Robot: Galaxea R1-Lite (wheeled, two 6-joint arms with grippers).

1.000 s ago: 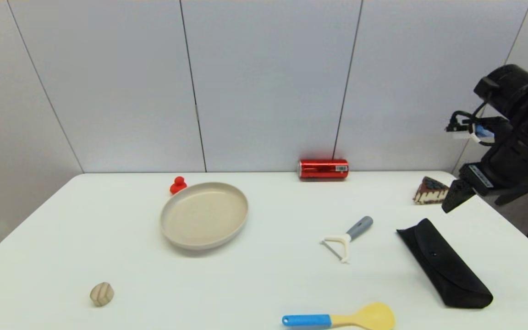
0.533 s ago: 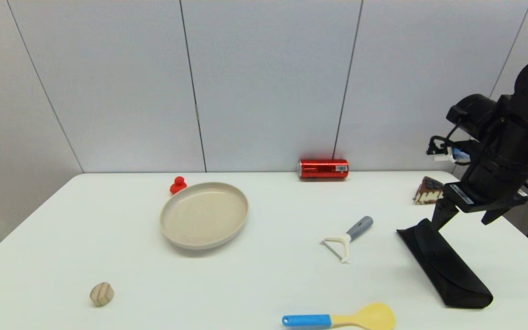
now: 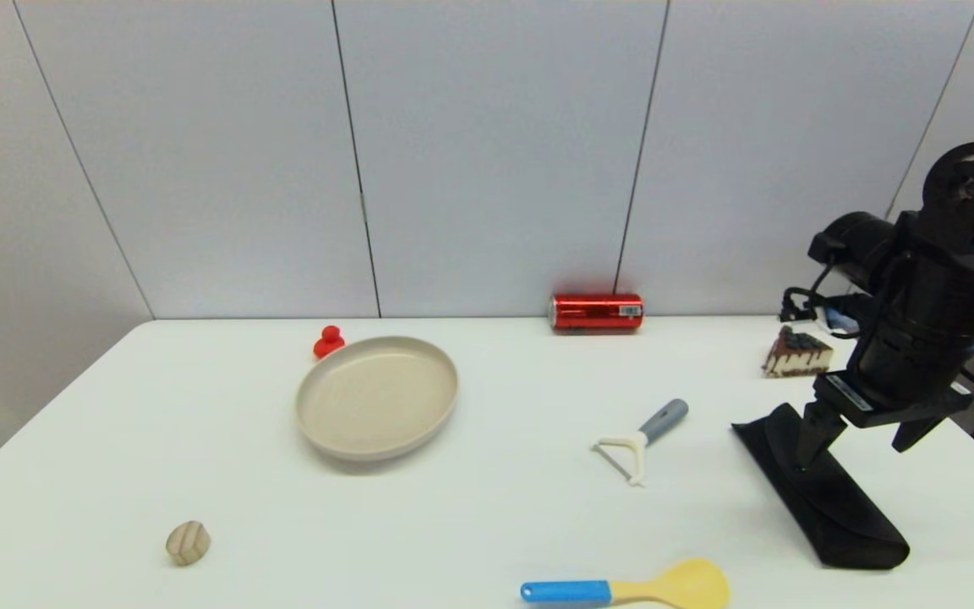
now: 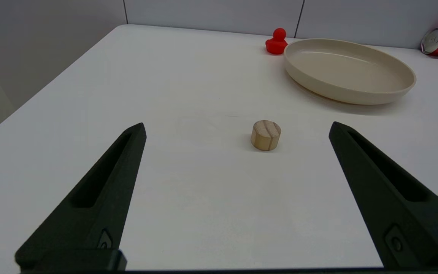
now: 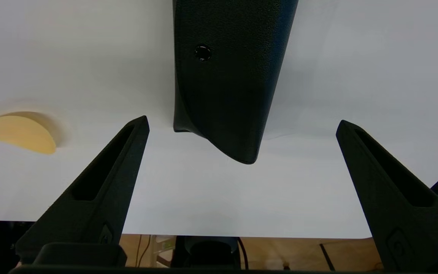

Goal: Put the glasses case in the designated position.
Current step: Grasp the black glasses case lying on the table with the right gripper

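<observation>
The glasses case (image 3: 844, 509) is a long flat black pouch lying on the table at the right, running from far-left to near-right. In the right wrist view the glasses case (image 5: 226, 76) shows its snap button and one rounded end between my fingers. My right gripper (image 3: 859, 436) hangs open over the case's near half, one finger in front of the case and the other off its right side. That same right gripper (image 5: 242, 121) holds nothing. My left gripper (image 4: 237, 125) is open and low over the table's near left, out of the head view.
A beige plate (image 3: 377, 396) sits left of centre, with a red toy (image 3: 328, 342) behind it. A red can (image 3: 596, 311) lies at the wall. A peeler (image 3: 641, 436), a yellow spoon (image 3: 626, 588), a cake slice (image 3: 796, 353) and a wooden block (image 3: 188, 542) lie around.
My right arm has swung in from the right and dropped until its open fingers stand over the near half of the case. The case has not moved.
</observation>
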